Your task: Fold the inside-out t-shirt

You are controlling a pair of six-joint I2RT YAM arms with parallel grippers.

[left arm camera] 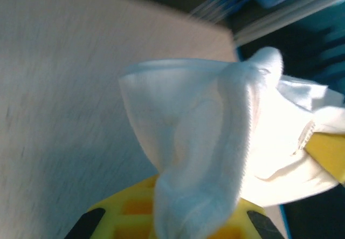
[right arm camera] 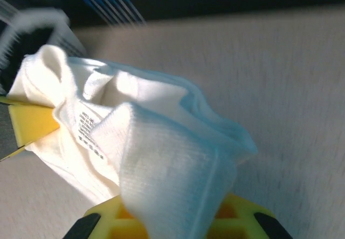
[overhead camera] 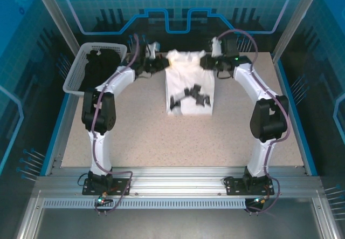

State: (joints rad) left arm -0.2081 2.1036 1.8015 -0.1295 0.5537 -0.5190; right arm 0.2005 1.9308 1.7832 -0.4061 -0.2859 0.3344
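The inside-out t-shirt [overhead camera: 188,85] is white with a black print and hangs from my two grippers over the middle of the table. Its far edge is raised between the two arms. My left gripper [overhead camera: 161,62] is shut on the far left corner of that edge. In the left wrist view the white cloth [left arm camera: 215,131] bunches into the yellow jaws of the left gripper [left arm camera: 186,223]. My right gripper [overhead camera: 207,61] is shut on the far right corner. The right wrist view has the t-shirt [right arm camera: 156,158], with its care label [right arm camera: 89,128], pinched in the right gripper [right arm camera: 172,223].
A white basket [overhead camera: 75,74] stands at the far left of the table with a black garment [overhead camera: 102,63] in it. Metal frame posts and blue panels close off the back and sides. Bare table [overhead camera: 178,142] stretches between the shirt and the arm bases.
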